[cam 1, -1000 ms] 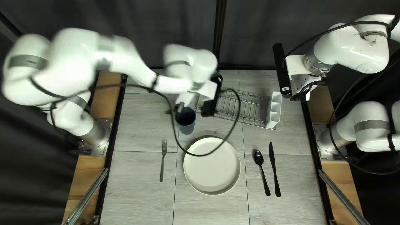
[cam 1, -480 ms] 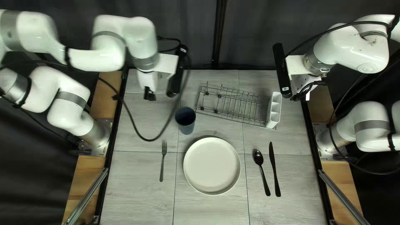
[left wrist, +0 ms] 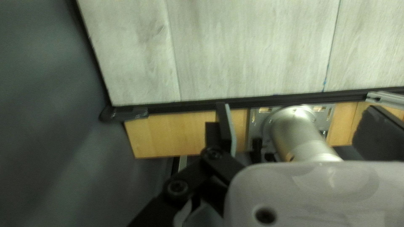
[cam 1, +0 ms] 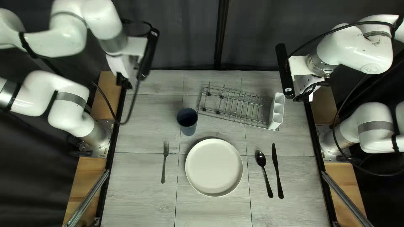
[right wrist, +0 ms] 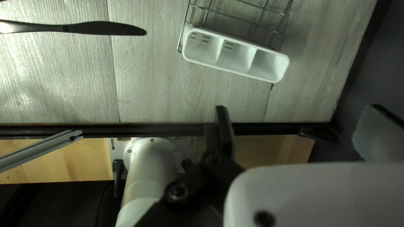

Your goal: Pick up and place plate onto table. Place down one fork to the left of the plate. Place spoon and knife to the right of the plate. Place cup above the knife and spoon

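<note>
OK so the left claw (cam 1: 123,80) is hanging over by the far left corner of the tabletop (cam 1: 141,193), and it's released, with its two fingers spread wide apart. The dark blue cup (cam 1: 187,122) is well apart from it, off to the right and nearer the table's near edge in the top left view. It's standing upright, just beside the left end of the wire rack (cam 1: 235,105) and above the plate's upper left, so not above the spoon and knife. The plate (cam 1: 214,167) is flat near the middle, fork (cam 1: 164,162) to its left with the tines toward the far edge, then spoon (cam 1: 264,172) and knife (cam 1: 277,170) to its right, knife outermost. All of those are well apart from the left claw too. The right claw (cam 1: 302,98) is up by the far right, beyond the white cutlery holder (cam 1: 276,110) on the rack's right end. Over in the right wrist view that claw (right wrist: 296,109) is also released, fingers wide apart, with the holder ahead of it and the knife farther off to one side.
</note>
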{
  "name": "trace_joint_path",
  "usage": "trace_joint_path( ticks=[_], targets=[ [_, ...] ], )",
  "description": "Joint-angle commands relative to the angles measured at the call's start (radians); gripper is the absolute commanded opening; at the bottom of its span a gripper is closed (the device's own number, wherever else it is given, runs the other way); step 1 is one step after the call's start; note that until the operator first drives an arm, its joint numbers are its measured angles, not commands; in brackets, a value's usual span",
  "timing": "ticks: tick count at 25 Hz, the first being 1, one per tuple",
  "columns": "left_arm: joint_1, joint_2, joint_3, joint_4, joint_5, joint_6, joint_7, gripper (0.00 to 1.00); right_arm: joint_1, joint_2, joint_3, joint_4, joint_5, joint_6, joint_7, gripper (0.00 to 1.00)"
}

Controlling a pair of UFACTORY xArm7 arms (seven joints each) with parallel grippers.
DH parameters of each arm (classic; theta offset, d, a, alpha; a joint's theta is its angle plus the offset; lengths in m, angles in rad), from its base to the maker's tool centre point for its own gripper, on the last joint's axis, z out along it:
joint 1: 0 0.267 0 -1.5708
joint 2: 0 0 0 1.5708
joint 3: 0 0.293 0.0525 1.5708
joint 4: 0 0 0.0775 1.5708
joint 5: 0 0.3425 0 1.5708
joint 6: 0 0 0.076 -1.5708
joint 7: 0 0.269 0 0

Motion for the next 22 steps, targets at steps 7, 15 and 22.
trace_joint_path(
  ticks=[7, 15, 22],
  targets=[
    [0.0, 0.0, 0.0, 0.0, 0.0, 0.0, 0.0, 1.0, 0.083, 0.285, 0.07, 0.124, 0.02, -0.16, -0.001, 1.0],
    [0.0, 0.0, 0.0, 0.0, 0.0, 0.0, 0.0, 1.0, 0.134, 0.617, 0.101, 0.308, 0.023, -0.339, -0.076, 1.0],
    [0.0, 0.0, 0.0, 0.0, 0.0, 0.0, 0.0, 1.0, 0.139, 0.842, 0.116, 0.461, 0.044, -0.462, -0.183, 1.0]
  ],
)
